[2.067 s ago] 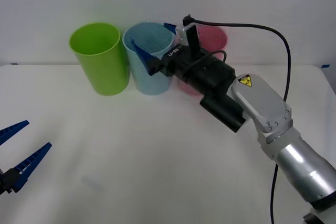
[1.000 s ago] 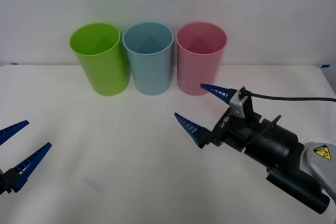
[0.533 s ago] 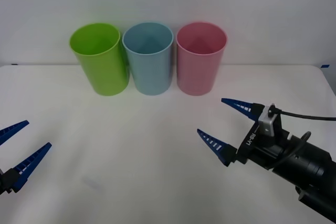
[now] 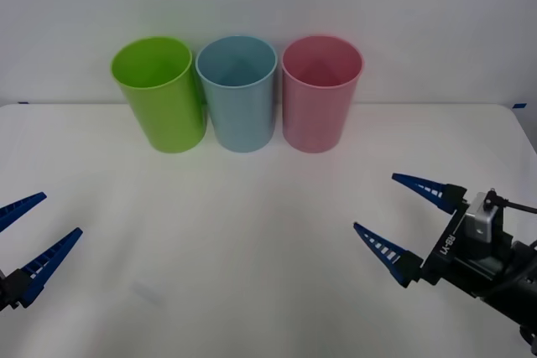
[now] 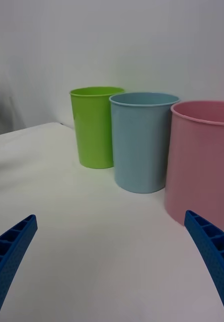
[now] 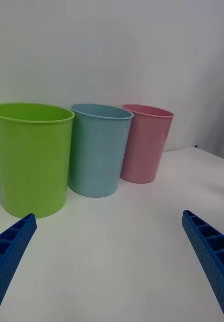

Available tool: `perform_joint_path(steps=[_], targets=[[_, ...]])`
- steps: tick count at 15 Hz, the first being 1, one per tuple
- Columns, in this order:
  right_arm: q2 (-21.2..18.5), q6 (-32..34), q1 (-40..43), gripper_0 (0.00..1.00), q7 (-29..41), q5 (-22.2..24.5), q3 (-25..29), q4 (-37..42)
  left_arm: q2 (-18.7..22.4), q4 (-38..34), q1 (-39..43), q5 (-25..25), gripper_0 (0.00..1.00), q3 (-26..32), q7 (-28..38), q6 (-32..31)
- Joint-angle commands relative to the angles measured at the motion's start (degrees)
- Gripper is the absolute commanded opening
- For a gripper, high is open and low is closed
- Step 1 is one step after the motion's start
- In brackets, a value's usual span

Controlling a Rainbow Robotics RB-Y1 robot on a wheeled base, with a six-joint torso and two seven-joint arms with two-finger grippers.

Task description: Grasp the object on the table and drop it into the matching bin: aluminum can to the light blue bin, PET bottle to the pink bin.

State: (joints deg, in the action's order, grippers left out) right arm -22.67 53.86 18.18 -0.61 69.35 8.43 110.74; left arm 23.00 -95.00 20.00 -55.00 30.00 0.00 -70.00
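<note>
On the near left, your left claw (image 4: 29, 236) waits spread wide above the tabletop (image 4: 252, 232). Farther back stand the light blue bin (image 4: 239, 94) and pink bin (image 4: 319, 94). No can lies in sight, so judge it dropped; park your right claw (image 4: 407, 224), fingers apart, near right.

lime green cup (image 4: 159, 94) upright, white wall (image 4: 419, 6) behind
</note>
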Motion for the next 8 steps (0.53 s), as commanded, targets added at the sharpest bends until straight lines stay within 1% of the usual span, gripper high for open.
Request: perform_joint_path(steps=[1,8], targets=[[0.44,2.48,2.65,1.0,-0.18,-1.41,3.17,-0.09,0.0,0.0,0.0,0.0,1.0,0.0,0.0,0.0],[0.44,5.03,7.74,1.0,-1.59,-3.61,8.44,-0.18,0.0,0.0,0.0,0.0,1.0,0.0,0.0,0.0]])
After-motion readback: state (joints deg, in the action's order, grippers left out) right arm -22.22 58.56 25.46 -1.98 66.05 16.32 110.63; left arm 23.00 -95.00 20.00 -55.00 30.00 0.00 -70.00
